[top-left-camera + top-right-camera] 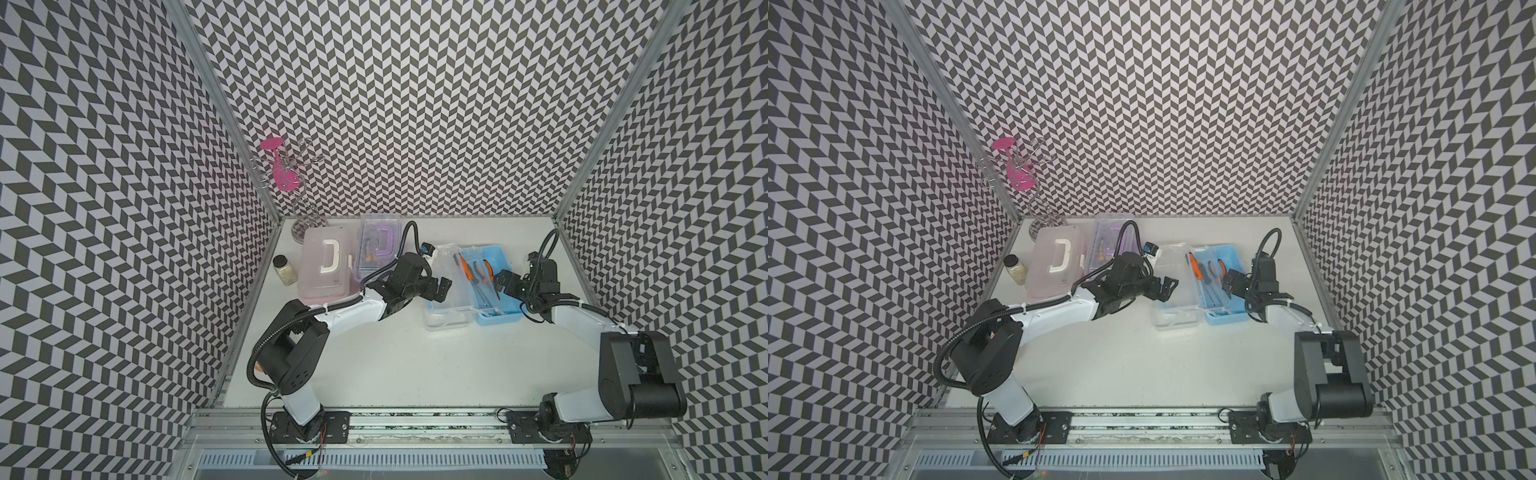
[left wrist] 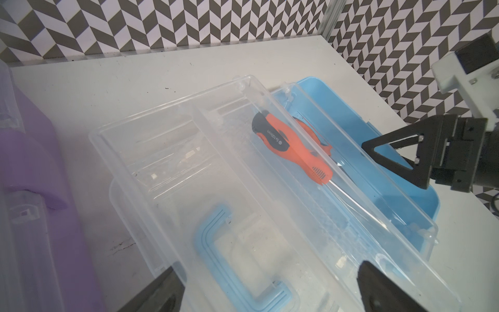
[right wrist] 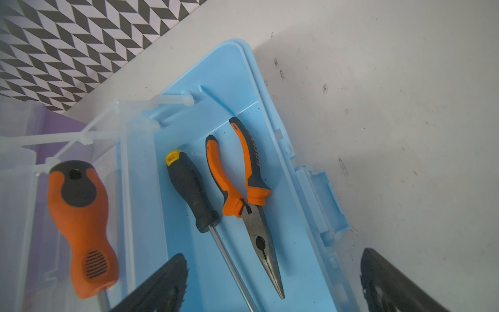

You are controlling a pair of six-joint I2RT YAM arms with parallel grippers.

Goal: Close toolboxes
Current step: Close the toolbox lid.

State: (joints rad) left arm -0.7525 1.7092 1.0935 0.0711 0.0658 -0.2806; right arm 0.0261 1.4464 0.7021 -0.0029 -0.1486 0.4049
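Right wrist view shows the blue toolbox open on the desk, right gripper spread empty above it; left gripper spread over its clear lid. Pink toolbox and purple toolbox sit shut far-left.

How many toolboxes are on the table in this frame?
3. The pink toolbox sits back left beside the jar; the purple toolbox stands next to it, nearer the back wall; the blue toolbox lies open at centre right. None appears hidden.
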